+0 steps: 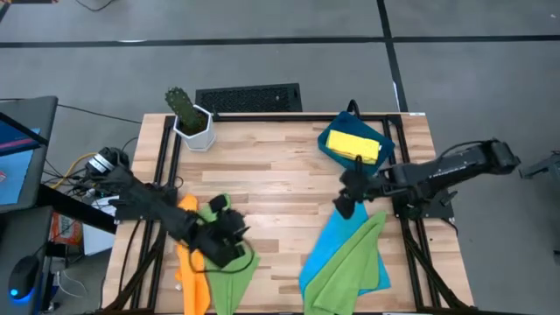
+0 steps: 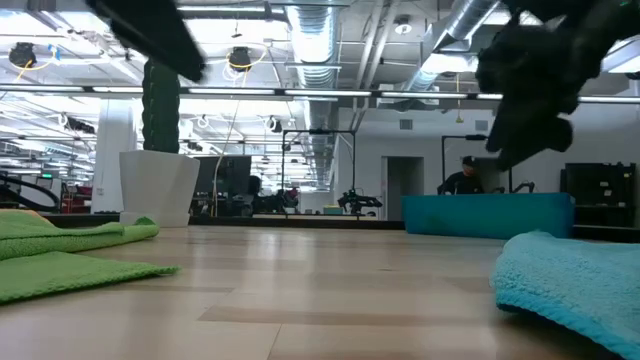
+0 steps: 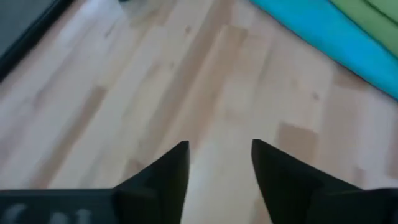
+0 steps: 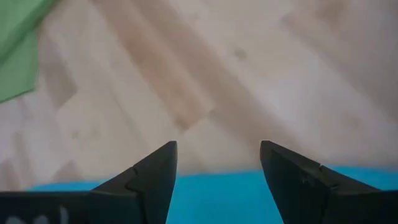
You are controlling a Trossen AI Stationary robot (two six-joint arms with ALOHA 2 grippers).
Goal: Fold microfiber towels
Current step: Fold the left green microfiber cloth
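The left arm reaches in low over the table (image 1: pixel 280 166), its left end effector (image 1: pixel 234 229) released, fingers apart over bare wood just past the lime green towel (image 1: pixel 229 267) and the orange towel (image 1: pixel 192 271) beside it. The right arm stretches in from the opposite side; the right end effector (image 1: pixel 347 199) hangs released, gripping nothing, above the upper edge of the bright blue towel (image 1: pixel 328 245). A second lime green towel (image 1: pixel 350 267) lies crumpled across the blue one. The yellow towel (image 1: pixel 354 144) sits folded in the dark-blue tray (image 1: pixel 331 150) behind the right end effector. No writing is legible.
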